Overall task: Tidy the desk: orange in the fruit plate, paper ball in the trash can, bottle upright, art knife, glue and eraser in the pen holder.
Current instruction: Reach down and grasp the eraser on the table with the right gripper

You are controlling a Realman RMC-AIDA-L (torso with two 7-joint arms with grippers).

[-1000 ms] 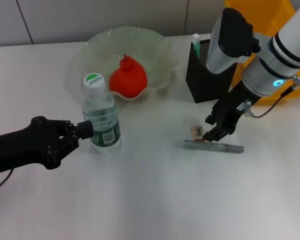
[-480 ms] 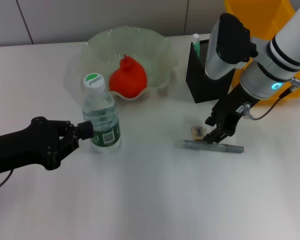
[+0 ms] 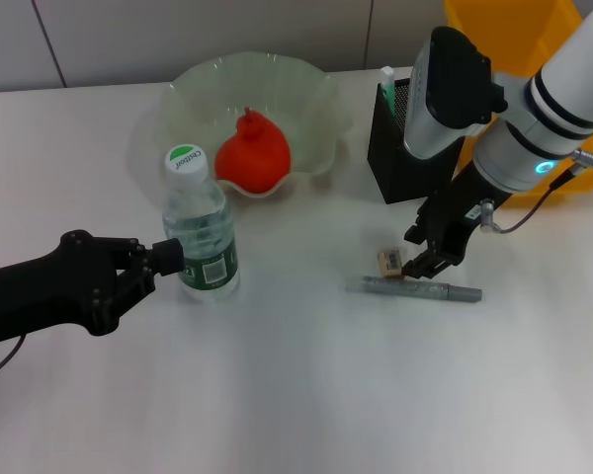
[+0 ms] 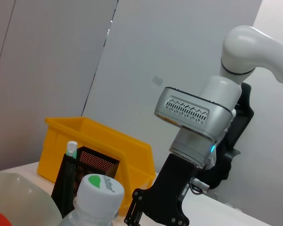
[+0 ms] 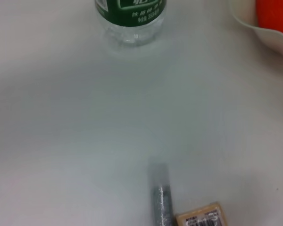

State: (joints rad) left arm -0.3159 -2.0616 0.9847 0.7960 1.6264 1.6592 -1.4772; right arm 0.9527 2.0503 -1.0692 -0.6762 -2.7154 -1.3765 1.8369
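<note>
White desk [image 3: 306, 395]: art knife [image 3: 413, 289] lies just beneath right gripper [image 3: 422, 263].

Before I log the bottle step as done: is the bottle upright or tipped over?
Upright. The bottle stands on its base on the table, white cap on top, with the left gripper at its side.

Even, bright overhead light; the white matte desk [image 3: 296, 395] shows soft, faint shadows beside the clear plastic green-labelled bottle [image 3: 200, 237]. The right wrist view is softly blurred throughout.
</note>
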